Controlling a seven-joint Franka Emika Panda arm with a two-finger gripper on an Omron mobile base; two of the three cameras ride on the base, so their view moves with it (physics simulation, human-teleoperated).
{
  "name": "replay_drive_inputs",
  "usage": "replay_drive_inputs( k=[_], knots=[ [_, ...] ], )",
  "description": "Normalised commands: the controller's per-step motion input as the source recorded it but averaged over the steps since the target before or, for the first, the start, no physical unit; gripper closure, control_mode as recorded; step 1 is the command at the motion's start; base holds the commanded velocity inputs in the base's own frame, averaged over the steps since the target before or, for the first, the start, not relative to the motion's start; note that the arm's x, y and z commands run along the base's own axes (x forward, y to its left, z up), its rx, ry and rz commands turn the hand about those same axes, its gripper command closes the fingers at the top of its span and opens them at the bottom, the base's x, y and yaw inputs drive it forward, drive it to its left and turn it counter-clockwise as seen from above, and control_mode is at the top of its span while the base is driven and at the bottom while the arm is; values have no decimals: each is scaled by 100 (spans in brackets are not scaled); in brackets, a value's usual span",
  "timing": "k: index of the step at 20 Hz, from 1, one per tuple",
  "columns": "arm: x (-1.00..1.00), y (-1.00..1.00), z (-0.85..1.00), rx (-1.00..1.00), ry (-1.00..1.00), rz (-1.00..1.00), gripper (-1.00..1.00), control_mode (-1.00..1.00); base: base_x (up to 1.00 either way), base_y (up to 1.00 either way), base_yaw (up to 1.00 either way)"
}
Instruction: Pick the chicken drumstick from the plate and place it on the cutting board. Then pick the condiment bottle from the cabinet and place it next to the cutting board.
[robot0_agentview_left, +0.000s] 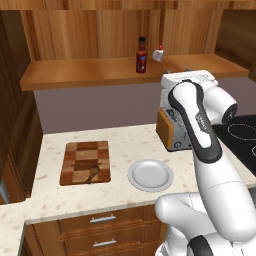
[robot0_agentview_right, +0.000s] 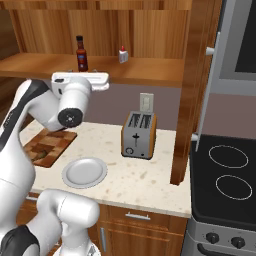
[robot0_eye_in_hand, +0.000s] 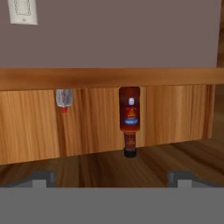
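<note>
First half looks done: chicken drumstick lies on cutting board, plate bare beside it. Second half yours to finish. Condiment bottle stands upright on cabinet shelf, small white red-tipped object just beside it. Gripper raised toward shelf, pointed at bottle, well short of it. Hand view rolled upside down, bottle centred between fingertips. Jaws spread wide, holding nothing. You still need reach, grasp, carry down, set beside board.
</note>
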Motion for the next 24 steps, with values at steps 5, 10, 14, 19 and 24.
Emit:
replay_drive_inputs(
  k=[5, 10, 14, 19, 24],
  knots=[
    [0, 0, 33, 10, 4, -1, -100, -100, 0, 0, 0],
    [0, 6, 30, 7, 3, 0, -100, -100, 0, 0, 0],
    [0, 14, 29, 4, 2, 0, -100, -100, 0, 0, 0],
    [0, 18, 30, 2, 2, 0, -100, -100, 0, 0, 0],
    [0, 19, 26, 1, 1, 0, -100, -100, 0, 0, 0]
  ],
)
